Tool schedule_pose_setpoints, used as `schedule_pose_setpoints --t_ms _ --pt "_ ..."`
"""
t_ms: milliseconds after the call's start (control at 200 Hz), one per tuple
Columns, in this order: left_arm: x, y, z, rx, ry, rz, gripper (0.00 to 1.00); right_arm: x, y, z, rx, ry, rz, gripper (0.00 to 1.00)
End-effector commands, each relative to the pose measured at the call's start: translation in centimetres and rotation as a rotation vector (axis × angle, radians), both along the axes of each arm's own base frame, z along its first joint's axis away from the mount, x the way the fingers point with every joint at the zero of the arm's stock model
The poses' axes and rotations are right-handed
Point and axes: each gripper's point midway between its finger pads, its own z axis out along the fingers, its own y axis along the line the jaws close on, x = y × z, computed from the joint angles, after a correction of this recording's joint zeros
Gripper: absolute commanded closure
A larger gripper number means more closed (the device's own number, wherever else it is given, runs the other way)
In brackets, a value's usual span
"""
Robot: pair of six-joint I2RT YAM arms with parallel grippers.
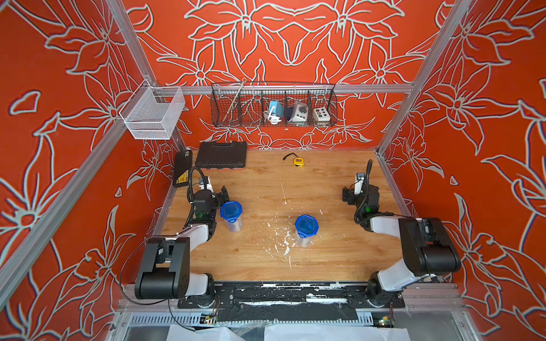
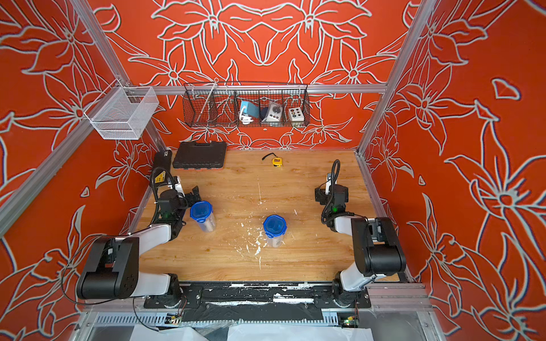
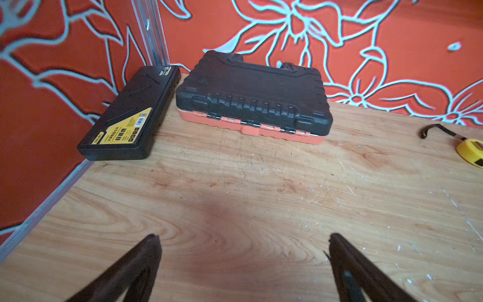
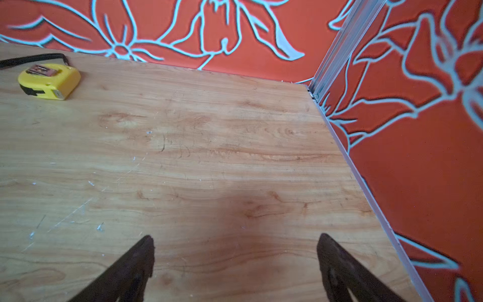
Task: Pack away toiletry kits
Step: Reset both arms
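Blue lids (image 1: 231, 209) sit on top of both clear cups, so the packing looks done or almost done. One cup (image 1: 234, 226) stands just beside the left end effector (image 1: 224, 193). The other cup (image 1: 304, 239) stands near the middle of the table (image 1: 295, 189), well apart from the right end effector (image 1: 346, 197).

Both end effectors are spread wide and hold nothing. The wrist views show bare wood right in front of them.

I cannot tell what is inside the cups, or if every lid tab is snapped down. To finish well, I think one arm should hold a cup by its side while the other pushes each tab down from above. The cups look tall and light, so push gently. The left arm should move slowly, because its cup is close and could tip.
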Motion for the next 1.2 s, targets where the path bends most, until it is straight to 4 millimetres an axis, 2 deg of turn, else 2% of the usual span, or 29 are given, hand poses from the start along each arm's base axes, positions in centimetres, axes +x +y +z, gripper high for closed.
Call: schedule_pose_setpoints --t_ms 0,50,135,275,395,505,596,686,831,976,1091,1196 --pt "0.1 -0.9 1.5 0.01 -0.056 -0.058 0.02 1.7 0.5 1.3 0.047 -0.029 0.014 0.02" --pt "-0.4 -1.0 1.7 -0.007 -0.067 -0.059 0.02 1.9 0.3 1.5 0.048 -0.035 -0.001 0.02" --pt "-1.7 -1.1 1.5 -0.015 -0.073 -0.056 0.02 1.0 -0.6 1.6 0.045 -0.035 -0.054 0.03" --pt "-2.6 -1.4 0.5 -0.048 -0.077 -0.06 0.02 -0.8 -0.5 4.7 0.052 -0.122 -0.039 0.02" --pt "-2.9 -1.5 -0.5 -0.05 -0.069 -0.035 0.02 -2.0 -0.7 6.2 0.007 -0.083 -0.026 0.02" --pt "-2.5 -1.5 -1.2 -0.038 -0.068 -0.029 0.02 -3.9 -0.8 5.4 0.013 -0.074 -0.023 0.02" --pt "-2.6 -1.9 -1.9 -0.013 -0.071 -0.022 0.02 -3.9 -0.9 5.3 0.016 -0.067 -0.023 0.02" --pt "-2.9 -3.6 -1.7 0.038 -0.095 -0.079 0.02 -4.3 -0.5 4.8 0.013 -0.022 0.004 0.02" --pt "-2.9 -3.6 -1.9 0.04 -0.088 -0.08 0.02 -5.3 -0.7 3.8 -0.005 0.036 -0.002 0.02" --pt "-2.8 -3.6 -2.0 0.039 -0.084 -0.08 0.02 -5.4 -1.2 3.3 0.006 0.031 -0.039 0.02" --pt "-2.8 -3.6 -2.1 0.039 -0.082 -0.08 0.02 -5.8 -1.6 1.3 0.041 0.016 -0.075 0.02" --pt "-2.8 -3.6 -2.0 0.04 -0.082 -0.078 0.02 -5.1 -2.6 0.9 0.028 -0.016 -0.122 0.02"
